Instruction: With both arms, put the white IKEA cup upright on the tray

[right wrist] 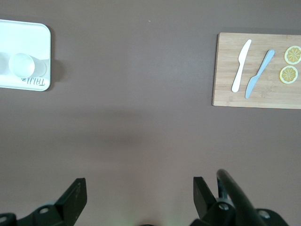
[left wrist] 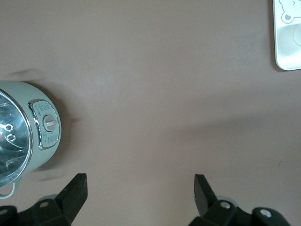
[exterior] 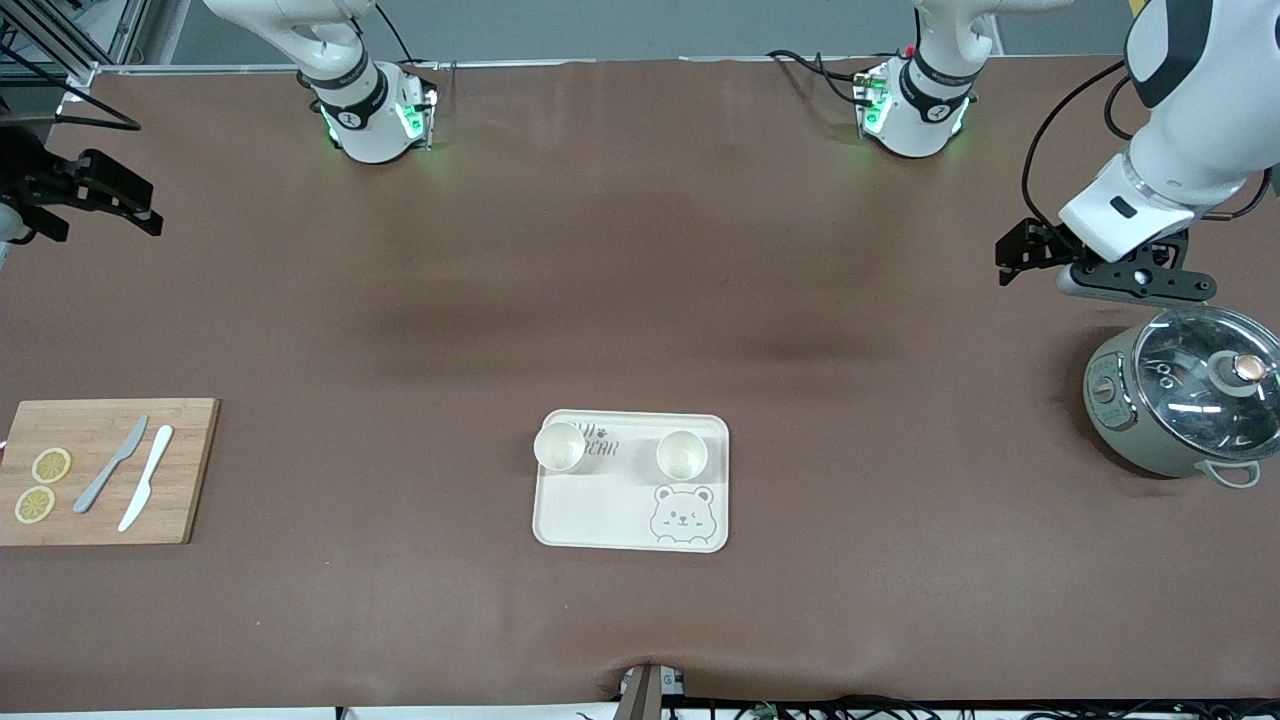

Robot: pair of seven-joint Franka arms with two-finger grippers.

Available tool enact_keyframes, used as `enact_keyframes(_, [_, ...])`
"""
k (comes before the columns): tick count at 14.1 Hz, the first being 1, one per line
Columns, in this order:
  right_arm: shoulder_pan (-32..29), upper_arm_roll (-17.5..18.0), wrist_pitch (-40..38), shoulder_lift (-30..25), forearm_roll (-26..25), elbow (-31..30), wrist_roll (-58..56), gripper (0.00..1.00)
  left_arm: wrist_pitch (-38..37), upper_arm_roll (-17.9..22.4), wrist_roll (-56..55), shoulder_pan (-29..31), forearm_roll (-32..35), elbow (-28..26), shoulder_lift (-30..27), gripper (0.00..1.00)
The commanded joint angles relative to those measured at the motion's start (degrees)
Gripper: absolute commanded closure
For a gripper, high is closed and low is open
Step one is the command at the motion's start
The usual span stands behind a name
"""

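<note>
We see the tray (exterior: 632, 500) nearest the front camera, midway between the two arms' ends of the table, with two white cups standing upright on its farther half: one cup (exterior: 559, 446) toward the right arm's end, the other cup (exterior: 682, 455) toward the left arm's end, well apart from each other. Both cups are well apart from either gripper. Level with the tray, at the right arm's end, lies a cutting board (exterior: 100, 470) carrying two lemon slices (exterior: 43, 484), a grey knife (exterior: 111, 464) and a white knife (exterior: 146, 477). At the left arm's end sits a pot (exterior: 1185, 403) with a glass lid. The left gripper (exterior: 1040, 250) hangs in the air high over bare table beyond the pot; in its wrist view we see its fingers (left wrist: 75, 193) spread wide with nothing between them, the pot to one side and a tray corner well away. The right gripper (exterior: 95, 195) hangs over bare table farther from the camera than the board; its fingers (right wrist: 75, 197) are likewise wide and empty, with the tray and board both well apart from it.
</note>
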Motion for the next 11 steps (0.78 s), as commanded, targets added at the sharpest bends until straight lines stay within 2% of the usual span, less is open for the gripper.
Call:
enact_keyframes(1, [-1.4,0.8,0.1,-1.0,1.0,-1.0,-0.8,0.0,-1.2,-0.2,0.0,0.7,0.5,-0.6,-1.3,0.0])
enact_keyframes(6, [-1.3,0.7,-0.1,-1.0,1.0,-1.0,-0.8,0.0,-5.7,-0.3,-0.2,0.7,0.2,2.7,-0.6,0.0])
enact_keyframes(11, [-1.3,0.8,-0.1,-1.0,1.0,-1.0,-0.8,0.0,-5.8,-0.3,-1.6,0.7,0.2,3.1,-0.6,0.0])
